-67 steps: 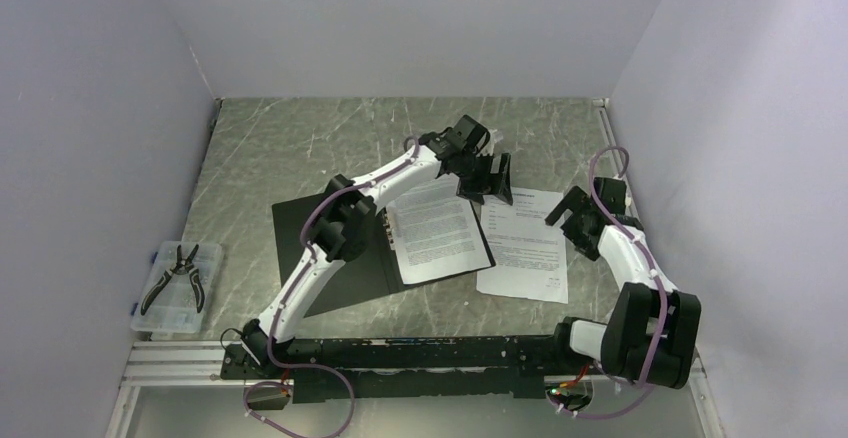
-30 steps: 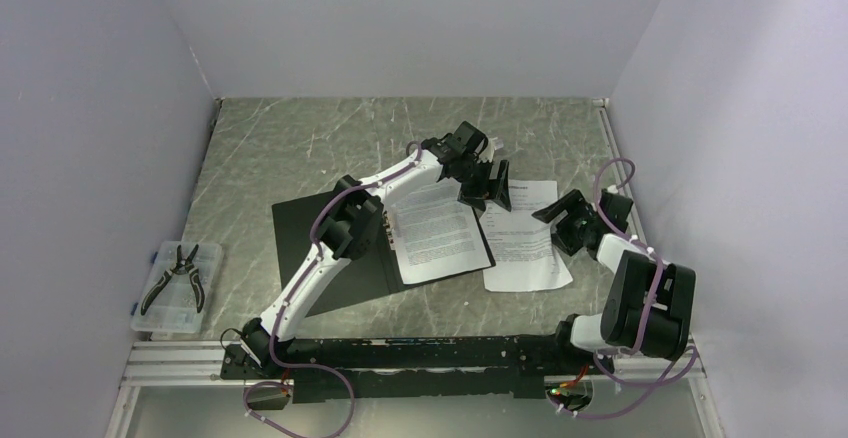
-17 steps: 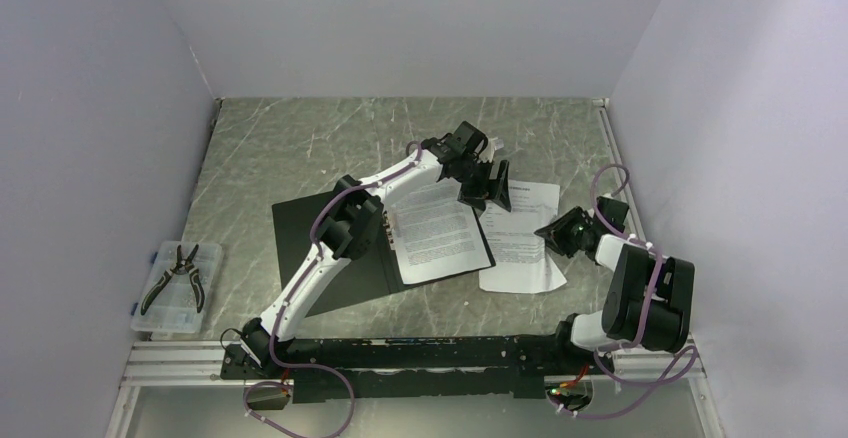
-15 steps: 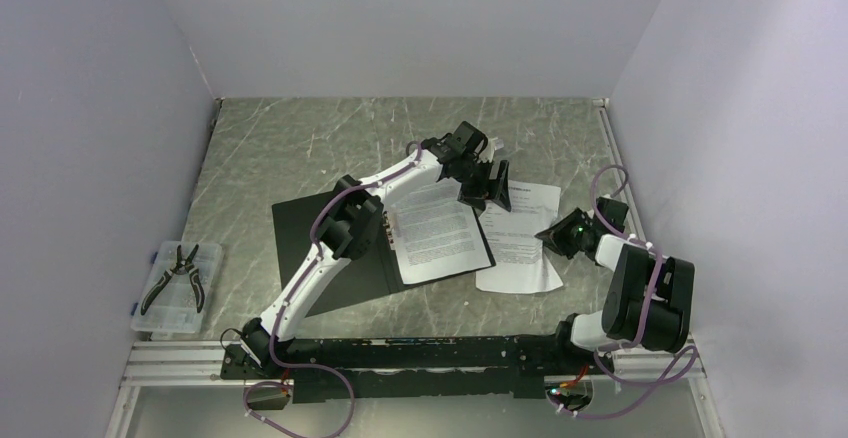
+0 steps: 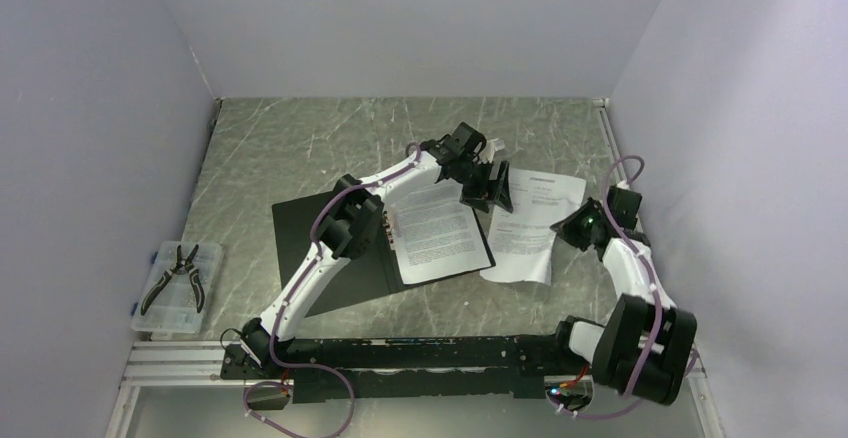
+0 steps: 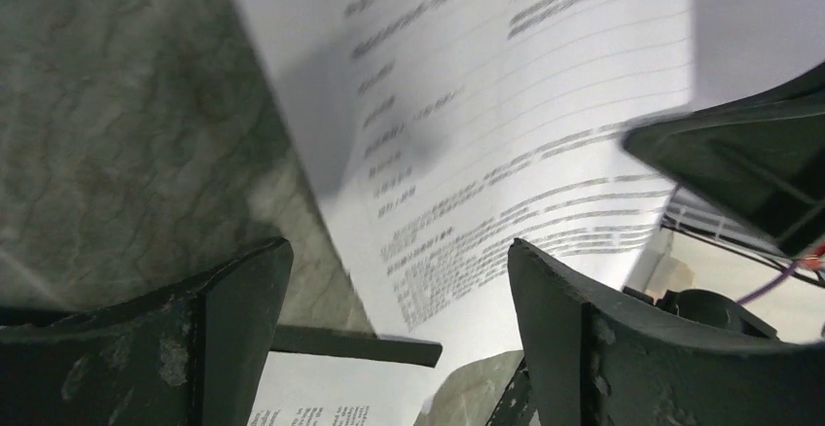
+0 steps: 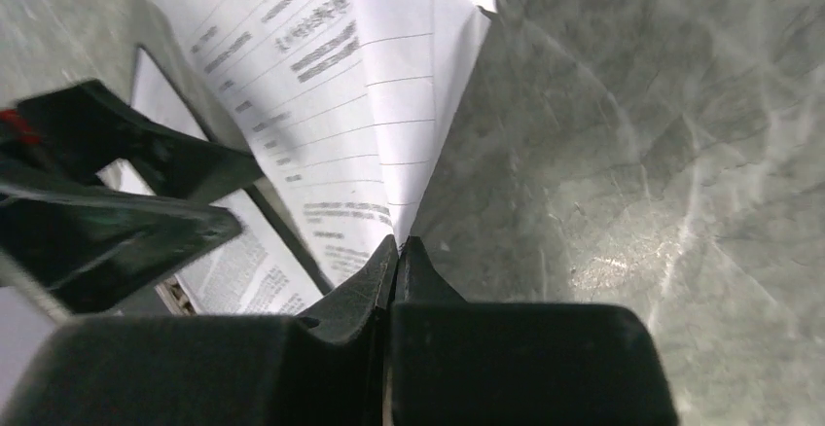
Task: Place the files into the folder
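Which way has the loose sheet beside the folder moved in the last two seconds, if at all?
Yes. The loose sheet, pinched by the right gripper, has shifted away from the base rail, its right edge lifted.

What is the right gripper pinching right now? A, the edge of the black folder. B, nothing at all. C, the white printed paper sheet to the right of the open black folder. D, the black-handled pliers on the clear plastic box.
C: the right wrist view shows the right gripper with its jaws closed on the right edge of the white printed paper sheet, which curls up off the grey marbled table.
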Robot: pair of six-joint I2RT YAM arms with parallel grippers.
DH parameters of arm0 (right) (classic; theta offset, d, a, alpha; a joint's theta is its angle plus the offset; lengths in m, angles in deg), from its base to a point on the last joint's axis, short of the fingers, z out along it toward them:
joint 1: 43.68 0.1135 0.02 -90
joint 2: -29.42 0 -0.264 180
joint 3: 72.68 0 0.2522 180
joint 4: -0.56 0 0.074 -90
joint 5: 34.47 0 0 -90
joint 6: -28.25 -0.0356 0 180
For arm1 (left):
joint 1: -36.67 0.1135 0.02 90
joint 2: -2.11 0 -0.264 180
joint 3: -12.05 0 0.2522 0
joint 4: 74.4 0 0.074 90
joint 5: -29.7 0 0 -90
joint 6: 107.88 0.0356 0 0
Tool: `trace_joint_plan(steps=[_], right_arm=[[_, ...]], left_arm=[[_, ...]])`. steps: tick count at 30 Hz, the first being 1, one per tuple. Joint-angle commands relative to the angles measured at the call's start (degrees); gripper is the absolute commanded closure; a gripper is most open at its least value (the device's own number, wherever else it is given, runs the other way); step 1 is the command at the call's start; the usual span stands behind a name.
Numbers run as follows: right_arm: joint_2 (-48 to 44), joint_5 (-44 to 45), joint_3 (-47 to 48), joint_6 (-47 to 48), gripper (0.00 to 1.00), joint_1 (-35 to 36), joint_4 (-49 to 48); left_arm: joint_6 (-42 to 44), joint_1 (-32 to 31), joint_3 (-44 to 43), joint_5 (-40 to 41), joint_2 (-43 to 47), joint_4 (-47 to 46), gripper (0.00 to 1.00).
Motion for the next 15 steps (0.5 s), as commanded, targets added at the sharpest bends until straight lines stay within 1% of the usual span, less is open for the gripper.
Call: trace_joint_plan(steps=[1,5,6,10,13,15], right_arm=[[-7.8,6.5,6.8,2.5,1.0,-0.2,7.6],[-12.7,9.2,11.1,3.1,1.0,0.0,13.0],[-13.7,8.9,11.4,2.5,1.0,0.1,13.1],[-16.8,5.9,11.8,-0.1,1.0,0.1,12.8],[-18.4,3.6,15.5,-0.7,1.0,0.1,14.6],[-18.7,2.1,18.4,-0.5,1.0,0.1,16.4]], left_arm=[[-1.0,-0.2,3.8,-4.2,1.9,-4.0,0.09],[-4.0,-0.2,5.8,-7.9,4.2,-8.8,0.08],[-4.7,-0.2,6.2,-8.6,4.8,-9.9,0.08],[-6.6,0.0,8.2,-10.1,7.6,-13.5,0.08],[-8.6,0.3,11.0,-11.1,10.2,-17.1,0.07],[-11.2,0.7,14.0,-12.6,12.4,-21.4,0.07]])
